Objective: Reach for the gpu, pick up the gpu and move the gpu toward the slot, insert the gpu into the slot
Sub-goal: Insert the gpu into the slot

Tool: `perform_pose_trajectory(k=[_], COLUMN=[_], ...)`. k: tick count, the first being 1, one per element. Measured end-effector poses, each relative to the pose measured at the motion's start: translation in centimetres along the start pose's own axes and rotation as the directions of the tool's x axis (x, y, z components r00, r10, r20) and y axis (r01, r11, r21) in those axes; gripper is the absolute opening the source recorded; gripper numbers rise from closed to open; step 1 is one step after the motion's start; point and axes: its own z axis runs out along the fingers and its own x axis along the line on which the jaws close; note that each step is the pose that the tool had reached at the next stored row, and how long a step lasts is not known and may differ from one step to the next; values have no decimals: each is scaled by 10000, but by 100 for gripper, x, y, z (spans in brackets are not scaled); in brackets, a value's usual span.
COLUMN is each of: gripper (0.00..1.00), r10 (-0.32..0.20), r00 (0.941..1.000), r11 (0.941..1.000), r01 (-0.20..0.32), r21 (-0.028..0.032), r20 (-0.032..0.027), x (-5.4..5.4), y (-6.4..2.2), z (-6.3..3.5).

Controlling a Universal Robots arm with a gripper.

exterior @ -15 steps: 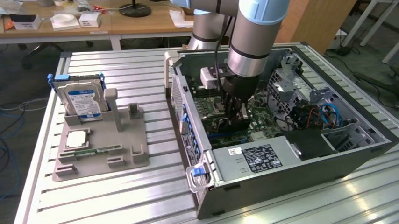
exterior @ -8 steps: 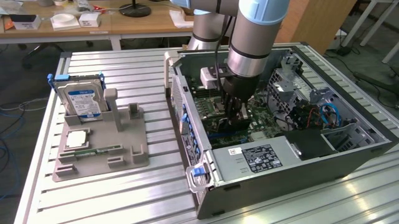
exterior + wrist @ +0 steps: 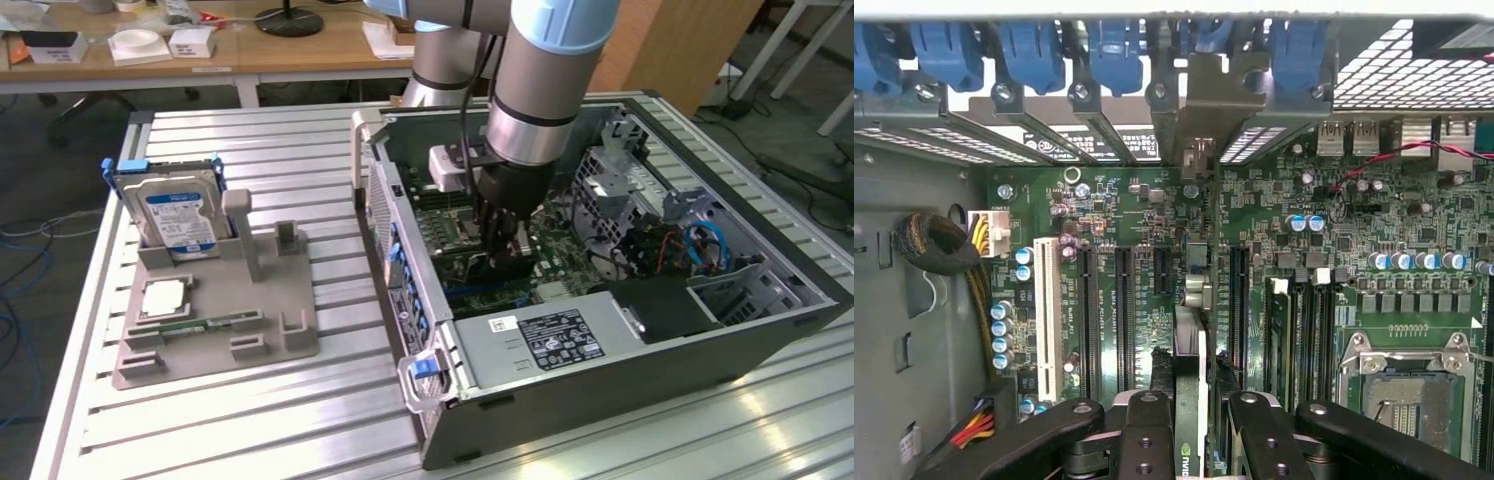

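My gripper (image 3: 505, 258) reaches deep into the open computer case (image 3: 747, 330), low over the green motherboard (image 3: 1294, 200). In the wrist view, my gripper (image 3: 1199, 405) has its black fingers (image 3: 1146, 430) shut on the gpu (image 3: 1197, 290). The card is seen edge-on, and its silver end bracket (image 3: 1202, 100) sits at the case's rear openings. It stands upright between long black connector strips (image 3: 1124, 310) on the board. The slot directly under it is hidden by the card. I cannot tell whether its edge is seated.
The square silver CPU socket (image 3: 1399, 385) lies beside the card. A cable bundle (image 3: 934, 245) runs along the case wall, and blue clips (image 3: 1034, 50) line the rear. Outside the case, a grey fixture (image 3: 287, 335) holds a blue-labelled hard drive (image 3: 180, 215) and a memory stick (image 3: 200, 325).
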Motion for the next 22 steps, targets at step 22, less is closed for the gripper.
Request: perform_pose_trajectory(k=[22], gripper=[26], r10=[-8], r00=[10000], r11=[10000], r01=[8], r21=[1], r20=[0], x=[-25], y=[19], z=[15])
